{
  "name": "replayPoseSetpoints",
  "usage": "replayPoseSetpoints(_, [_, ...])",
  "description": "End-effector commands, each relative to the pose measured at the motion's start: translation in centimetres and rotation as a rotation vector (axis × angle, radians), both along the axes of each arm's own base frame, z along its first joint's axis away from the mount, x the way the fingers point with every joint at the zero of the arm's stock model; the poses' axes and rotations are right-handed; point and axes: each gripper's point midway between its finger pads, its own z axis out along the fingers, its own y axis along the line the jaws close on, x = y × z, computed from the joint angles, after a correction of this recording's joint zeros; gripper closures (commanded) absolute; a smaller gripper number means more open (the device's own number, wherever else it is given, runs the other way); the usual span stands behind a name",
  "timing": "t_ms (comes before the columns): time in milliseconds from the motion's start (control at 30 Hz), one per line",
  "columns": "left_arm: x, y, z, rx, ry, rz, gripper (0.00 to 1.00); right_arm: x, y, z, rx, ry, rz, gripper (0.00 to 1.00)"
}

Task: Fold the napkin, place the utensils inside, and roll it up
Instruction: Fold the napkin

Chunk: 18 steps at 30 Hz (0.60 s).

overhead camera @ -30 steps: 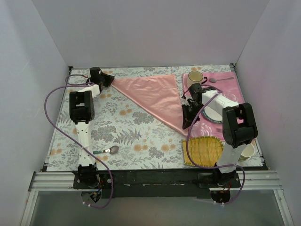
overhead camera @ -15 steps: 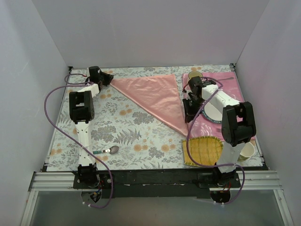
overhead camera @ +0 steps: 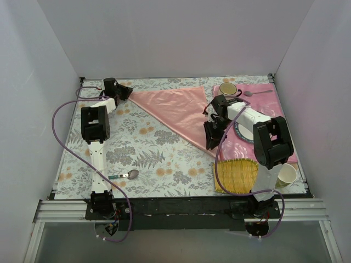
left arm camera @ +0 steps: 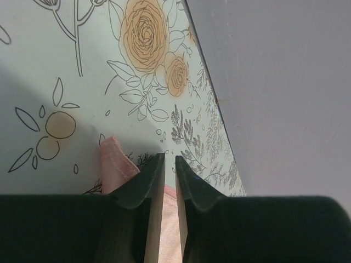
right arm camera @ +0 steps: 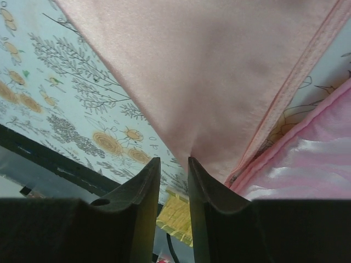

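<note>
The salmon-pink napkin lies folded in a triangle on the floral table. My left gripper is shut on its far left corner; in the left wrist view pink cloth shows between the nearly closed fingers. My right gripper is at the napkin's right edge near the lower tip. In the right wrist view its jaws stand a little apart, tips touching the napkin, which puckers at the right fingertip. The teal-handled spoon lies near the front left, away from both grippers.
A deeper pink placemat at the right holds a plate, a cup and an all-silver spoon. A yellow bamboo mat and a paper cup sit at the front right. White walls enclose three sides.
My right gripper has moved left off the placemat onto the napkin's right edge near its lower tip. The left gripper and the napkin have stayed in place.
</note>
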Motion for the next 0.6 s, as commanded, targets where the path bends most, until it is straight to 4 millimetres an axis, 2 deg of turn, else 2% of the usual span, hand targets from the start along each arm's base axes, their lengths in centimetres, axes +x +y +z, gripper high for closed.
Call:
replayPoseSetpoints(0, [-0.1,0.7,0.3,0.003,0.005,0.01,0.86,-0.2,-2.1,-1.8,-0.101,-0.016,0.024,0.65])
replayPoseSetpoints(200, [0.0,1.2,0.2,0.005,0.004,0.017,0.86,-2.1,-4.5,-4.3,-0.2,0.014,0.037,0.63])
replayPoseSetpoints(333, [0.1,1.5,0.0,0.005,0.005,0.019,0.86,-2.6,-6.1,-4.7,-0.281,0.007,0.038,0.62])
replayPoseSetpoints(433, [0.5,1.7,0.5,0.031,-0.007,0.006,0.86,-2.3,-6.8,-3.9,-0.317,-0.01,0.045,0.62])
replayPoseSetpoints(500, [0.7,1.6,1.1,0.048,-0.005,-0.015,0.86,-1.9,-6.2,-2.9,-0.287,-0.026,0.052,0.62])
replayPoseSetpoints(567, [1.2,1.6,2.6,0.068,-0.024,-0.031,0.84,-0.8,-4.6,-0.8,-0.218,-0.071,0.043,0.62])
